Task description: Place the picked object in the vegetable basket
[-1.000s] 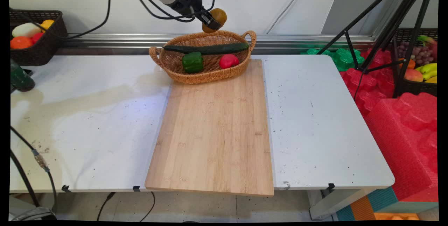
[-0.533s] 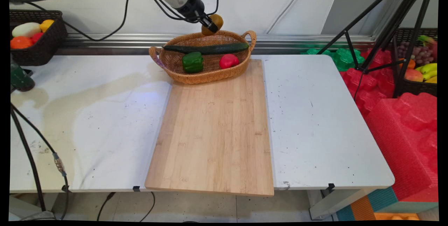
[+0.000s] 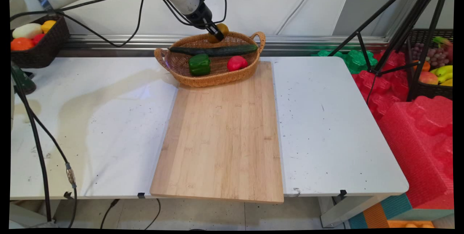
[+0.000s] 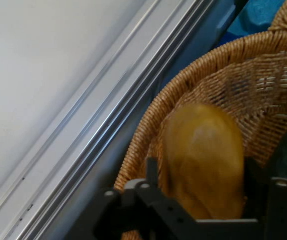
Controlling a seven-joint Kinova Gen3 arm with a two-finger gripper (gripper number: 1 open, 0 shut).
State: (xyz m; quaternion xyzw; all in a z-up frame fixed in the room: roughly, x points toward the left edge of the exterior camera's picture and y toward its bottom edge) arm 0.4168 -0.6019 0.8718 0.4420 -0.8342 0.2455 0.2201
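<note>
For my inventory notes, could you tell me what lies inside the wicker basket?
The wicker basket holds a cucumber, a green bell pepper and a red fruit. The gripper holds a brown potato at its far rim. The basket floor beneath them is hidden.

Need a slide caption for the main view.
Gripper holds a brown potato over the wicker basket's far rim.

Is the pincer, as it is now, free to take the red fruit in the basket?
Probably not yet: the pincer is shut on a potato at the basket's far rim. The red fruit lies uncovered near the front, with the cucumber between them.
</note>
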